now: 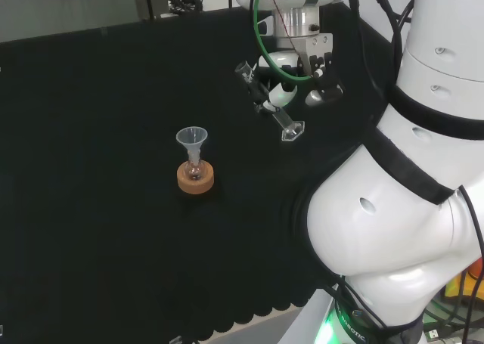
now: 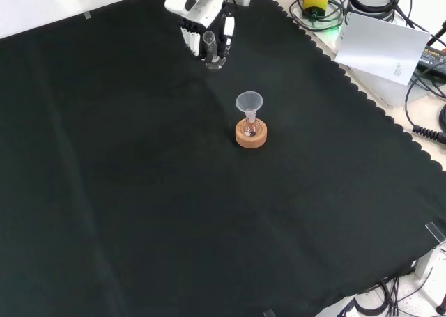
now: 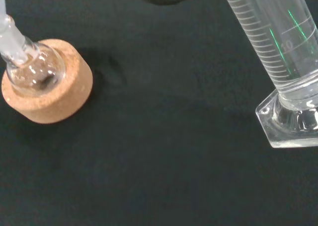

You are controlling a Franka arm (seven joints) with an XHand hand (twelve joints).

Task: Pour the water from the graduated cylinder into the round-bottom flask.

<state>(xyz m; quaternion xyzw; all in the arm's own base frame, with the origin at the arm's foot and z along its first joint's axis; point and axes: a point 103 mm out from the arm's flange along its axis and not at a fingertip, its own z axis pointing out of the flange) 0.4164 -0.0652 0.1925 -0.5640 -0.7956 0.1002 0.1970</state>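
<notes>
One cylinder (image 1: pixel 274 106) is gripped by the hand (image 1: pixel 283 79), fingers curled round its tube in the head view; it is tilted, mouth leaning toward the flask side, hexagonal foot (image 1: pixel 293 131) held in the air, clear of the cloth (image 1: pixel 98 170). In the front view the cylinder (image 2: pixel 211 49) is seen at the cloth's far edge, well apart from the flask (image 2: pixel 251 127). The tube is clear, ruled with fine white graduations (image 3: pixel 258 32); water level not readable. The flask is small, round, glassy, seated in a cork ring (image 1: pixel 196 179) so that it cannot roll; a clear funnel (image 1: pixel 192 140) is set in its neck, judged there to widen the target for pouring. The cork (image 3: pixel 54 94) is seen granular and tan, the cloth matte black. Pouring is judged not begun: the cylinder must first be carried over the funnel.
</notes>
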